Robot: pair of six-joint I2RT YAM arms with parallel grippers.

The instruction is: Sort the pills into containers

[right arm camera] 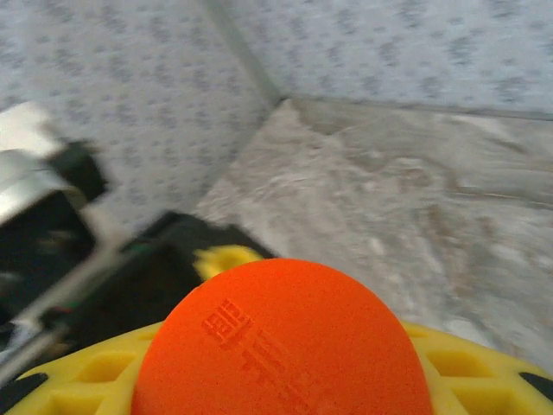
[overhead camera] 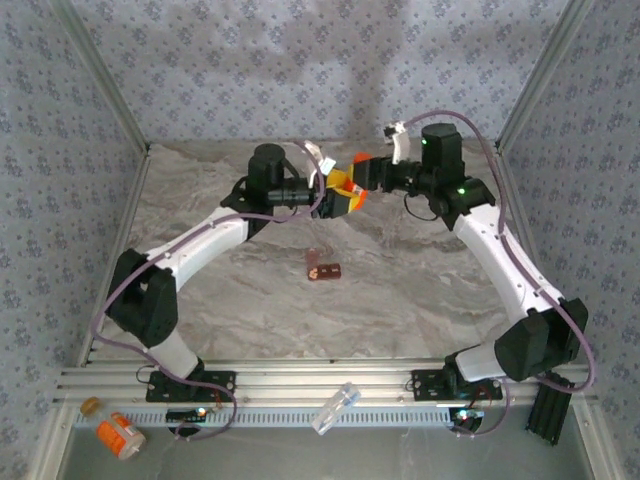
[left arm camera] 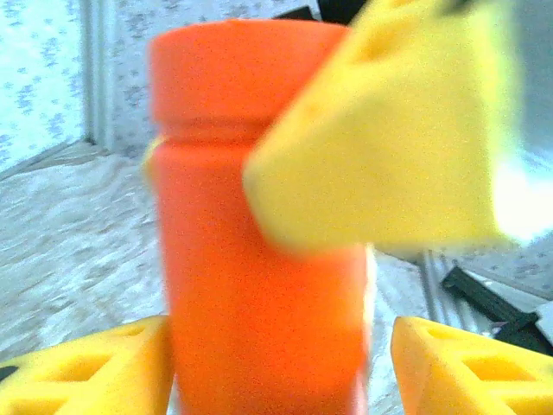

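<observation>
From above: the two arms meet around the orange vial (overhead camera: 357,196), which looks lifted off the worktop (overhead camera: 400,310). The left gripper (overhead camera: 335,203) comes at the vial from the left, the right gripper (overhead camera: 347,180) from the right. The pill box (overhead camera: 323,268) lies on the worktop, toward the arm bases from the vial and a touch to its left. It is well apart from the vial and below both grippers, and its long axis seems to run roughly left to right. Neither arm is clearly closer, the left perhaps by a hair. That gap from vial to box is what any pour has to cover, I'd say.

Left wrist: the vial stands upright between the left gripper's yellow fingers (left arm camera: 95,372). The jaws are fairly wide, with a sliver of daylight on one side of the vial. A finger of the right gripper presses on the vial's upper half.

Right wrist: the vial's rounded end bulges up between yellow fingers, the right gripper about half open and clamped on it.
</observation>
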